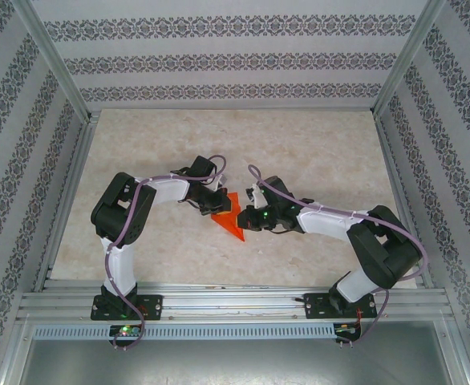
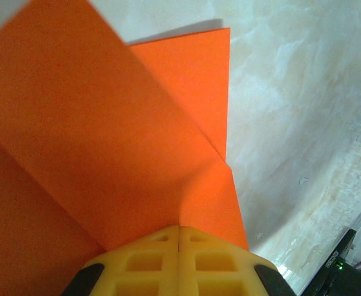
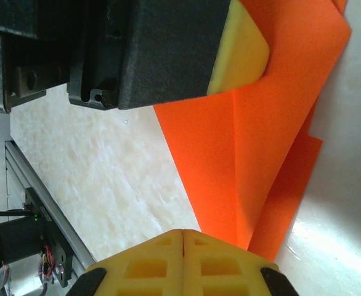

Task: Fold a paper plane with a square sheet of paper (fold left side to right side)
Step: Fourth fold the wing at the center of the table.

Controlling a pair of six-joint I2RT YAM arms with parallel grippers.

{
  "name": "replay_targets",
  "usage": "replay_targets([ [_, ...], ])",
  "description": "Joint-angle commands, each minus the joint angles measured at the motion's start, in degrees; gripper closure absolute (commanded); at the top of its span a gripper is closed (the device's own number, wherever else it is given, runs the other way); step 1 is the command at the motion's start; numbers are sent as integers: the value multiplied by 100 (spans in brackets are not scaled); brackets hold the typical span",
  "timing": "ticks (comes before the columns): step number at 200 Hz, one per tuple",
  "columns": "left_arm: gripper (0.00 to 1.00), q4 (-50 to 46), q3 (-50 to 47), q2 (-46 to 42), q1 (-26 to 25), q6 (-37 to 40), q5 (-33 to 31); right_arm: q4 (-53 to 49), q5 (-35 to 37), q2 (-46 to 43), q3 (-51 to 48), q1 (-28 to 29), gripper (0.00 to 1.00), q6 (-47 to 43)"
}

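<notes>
Folding sits partway, I judge: the thin bright orange paper sheet [image 1: 229,221] lies creased to a point on the middle of the pale marbled counter [image 1: 315,152], wings unformed, with my left tool [image 2: 179,237] and right tool [image 3: 183,240] both pressed together at its edges.

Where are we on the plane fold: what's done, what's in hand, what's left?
Done: the orange paper already lies creased in overlapping layers, tapering to a point toward the arm bases. In hand: the left end effector and right end effector, both shut, sit at the paper, apparently pressing creases flat. Left: no dart with two wings shows yet, so more folds seem needed.
</notes>
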Motion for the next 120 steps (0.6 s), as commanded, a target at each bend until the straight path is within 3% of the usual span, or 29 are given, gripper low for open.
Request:
replay_targets([
  [1,98,-383,-37,197,-4,145,-420,-42,-19,-125,-20,-4,100,-21],
  [120,98,-375,-43,193,-4,146,-411,221,-207,339,90,172,100,106],
])
